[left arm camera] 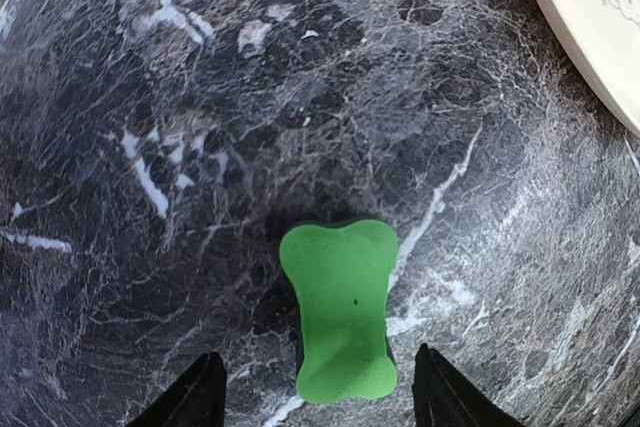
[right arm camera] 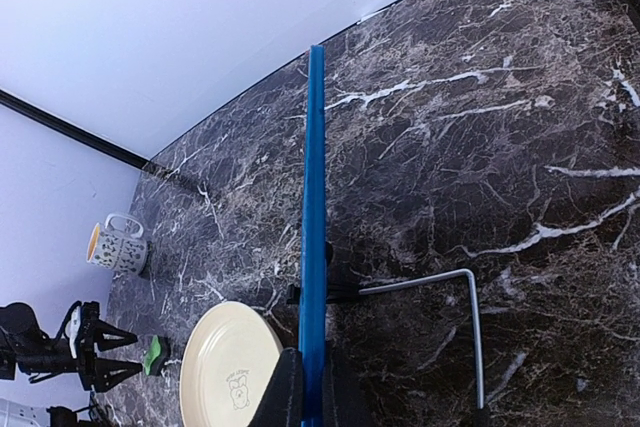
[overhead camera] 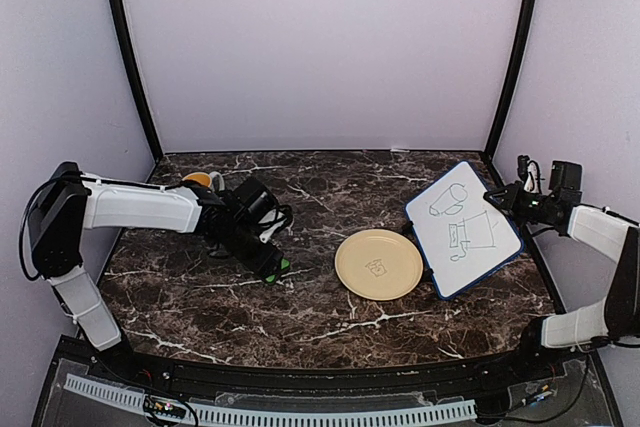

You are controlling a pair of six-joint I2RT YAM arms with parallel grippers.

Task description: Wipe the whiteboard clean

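While right jaws pinch the whiteboard [overhead camera: 465,227] edge, left jaws gape around the eraser [left arm camera: 340,312].

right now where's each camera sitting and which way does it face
top external: above and behind the arms, looking down on the table; both show.
left wrist: on the left hand, facing down at the green eraser; fingertips show.
right wrist: on the right hand, looking along the whiteboard edge; fingers show.
shared: plate in all three.

Pale-yellow plate [overhead camera: 362,250] mid-table — small printed motif; white mug [right arm camera: 120,247] far left; dark marble table [overhead camera: 330,192]
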